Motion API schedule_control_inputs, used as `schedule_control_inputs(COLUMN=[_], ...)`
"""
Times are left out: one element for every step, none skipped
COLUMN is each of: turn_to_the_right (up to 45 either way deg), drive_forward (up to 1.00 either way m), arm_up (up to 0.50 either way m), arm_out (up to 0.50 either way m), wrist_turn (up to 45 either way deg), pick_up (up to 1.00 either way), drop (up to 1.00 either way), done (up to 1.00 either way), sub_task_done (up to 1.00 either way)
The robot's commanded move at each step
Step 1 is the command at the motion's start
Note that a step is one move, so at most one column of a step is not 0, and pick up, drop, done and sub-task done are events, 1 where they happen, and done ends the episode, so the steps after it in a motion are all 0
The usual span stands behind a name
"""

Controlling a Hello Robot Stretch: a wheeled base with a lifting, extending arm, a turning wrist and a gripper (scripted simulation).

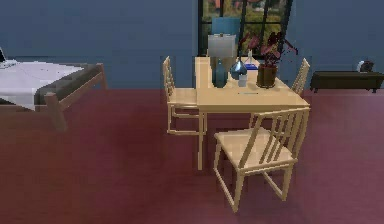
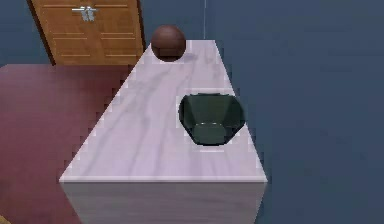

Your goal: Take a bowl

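Two things are being carried by the pale marbled tabletop [image 2: 140, 130]: a dark angular bowl [image 2: 211, 120] near its edge, a brown ball [image 2: 169, 41] beyond. End effector state cannot be told; the bowl risks being nudged off.

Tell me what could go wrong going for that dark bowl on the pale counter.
1. The dark bowl sits close to the edge of the pale counter at the arm side view's right, so a nudge might push it off.
2. The brown ball farther out on the counter could roll if bumped.
3. In the forward view a wooden chair stands close ahead, so driving forward risks hitting it.
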Motion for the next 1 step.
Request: schedule_control_inputs(turn_to_the_right=[0.0], drive_forward=[0.00], arm_up=[0.50], arm_out=[0.00], wrist_turn=[0.0], pick_up=[0.00], drop=[0.00], done=[0.00], sub_task_done=[0.00])
